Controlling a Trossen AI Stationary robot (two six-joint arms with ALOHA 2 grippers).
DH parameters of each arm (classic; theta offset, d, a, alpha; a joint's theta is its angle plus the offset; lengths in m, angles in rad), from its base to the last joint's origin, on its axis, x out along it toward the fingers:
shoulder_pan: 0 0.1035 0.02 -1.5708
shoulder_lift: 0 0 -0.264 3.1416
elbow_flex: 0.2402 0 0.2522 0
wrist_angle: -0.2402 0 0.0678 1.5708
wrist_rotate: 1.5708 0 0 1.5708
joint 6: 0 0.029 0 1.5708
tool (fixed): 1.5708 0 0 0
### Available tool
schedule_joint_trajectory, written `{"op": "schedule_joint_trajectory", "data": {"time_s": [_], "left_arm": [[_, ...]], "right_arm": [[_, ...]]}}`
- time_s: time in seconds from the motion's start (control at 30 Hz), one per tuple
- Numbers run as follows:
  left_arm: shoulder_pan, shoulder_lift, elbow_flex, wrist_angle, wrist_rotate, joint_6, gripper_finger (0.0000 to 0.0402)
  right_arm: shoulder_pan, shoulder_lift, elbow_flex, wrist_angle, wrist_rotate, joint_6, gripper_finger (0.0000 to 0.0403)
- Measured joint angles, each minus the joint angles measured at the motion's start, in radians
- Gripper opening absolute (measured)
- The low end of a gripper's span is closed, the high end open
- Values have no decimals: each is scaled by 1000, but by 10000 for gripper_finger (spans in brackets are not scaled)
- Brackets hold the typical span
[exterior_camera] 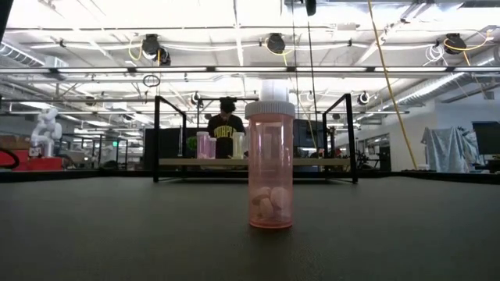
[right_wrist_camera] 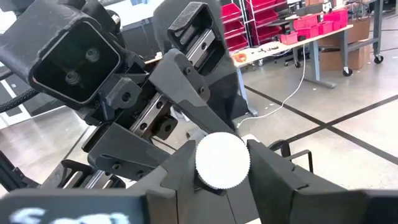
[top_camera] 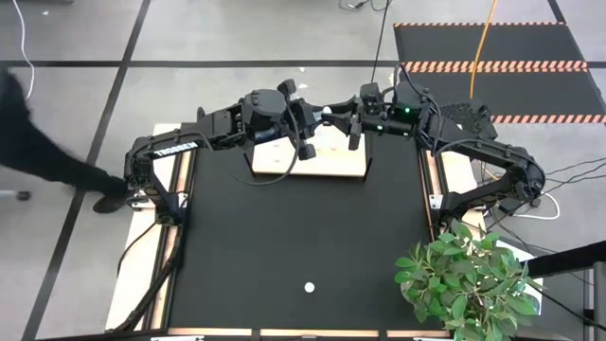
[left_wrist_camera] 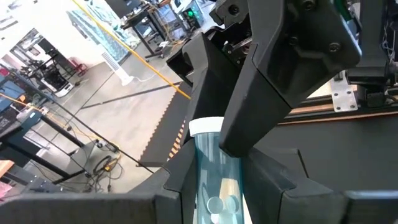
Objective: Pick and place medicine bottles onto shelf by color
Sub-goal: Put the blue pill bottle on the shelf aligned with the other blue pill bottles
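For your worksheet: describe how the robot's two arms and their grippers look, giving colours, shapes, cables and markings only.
Both arms are black, built from chunky angular segments. The left arm carries white lettering along one link; the right arm shows a small green light near its wrist, and black cables loop beside it. The left gripper and right gripper have flat, tapering dark grey jaws riding on silvery rails with visible screws.

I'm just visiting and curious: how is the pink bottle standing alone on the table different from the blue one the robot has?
The pink bottle stands upright and free on the black table; the blue bottle is clamped between the left gripper's fingers, above the shelf. The pink one is far from both arms; the blue one also has the right gripper shut on its cap. Both are see-through, white-capped and hold pills.
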Motion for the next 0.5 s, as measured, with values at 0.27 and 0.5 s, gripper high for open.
{"op": "schedule_joint_trajectory", "data": {"time_s": [0.27, 0.5], "left_arm": [[-1, 0, 0, 0, 9, -67, 182], [-3, 1, 0, -3, -1, -62, 299]], "right_arm": [[0, 0, 0, 2, 0, -4, 119], [0, 2, 0, 8, 29, -64, 119]]}}
